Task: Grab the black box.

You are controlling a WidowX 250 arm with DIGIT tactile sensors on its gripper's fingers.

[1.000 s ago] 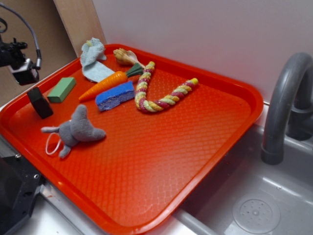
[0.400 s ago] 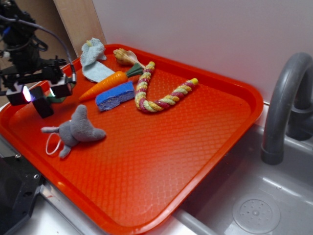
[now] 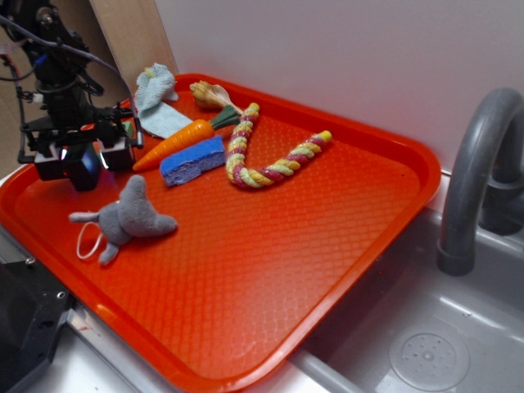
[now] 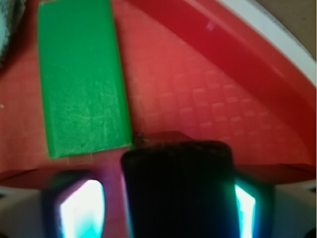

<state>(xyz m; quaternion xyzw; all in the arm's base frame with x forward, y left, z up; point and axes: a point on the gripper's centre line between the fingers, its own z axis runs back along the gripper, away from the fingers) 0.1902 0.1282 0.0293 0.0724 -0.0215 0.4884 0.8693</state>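
- Exterior view: gripper [image 3: 83, 159] is down at the far-left corner of the red tray [image 3: 344, 237], fingers spread either side of the black box [image 3: 84, 166] — box stands on the tray floor between them, contact not clear from here.
- Grey plush elephant [image 3: 127, 219] lies just in front of the gripper; blue sponge [image 3: 192, 160] and toy carrot [image 3: 176, 139] to its right; braided rope [image 3: 266, 160], light blue cloth [image 3: 155, 102], grey faucet [image 3: 479, 176] over the sink further off.
- Wrist view: black box [image 4: 177, 191] fills the bottom centre between two lit finger pads [image 4: 81, 208] — a gap shows on the left side, right side looks close, can't tell if touching.
- Green block [image 4: 81, 77] lies flat just beyond the box, apart from it.
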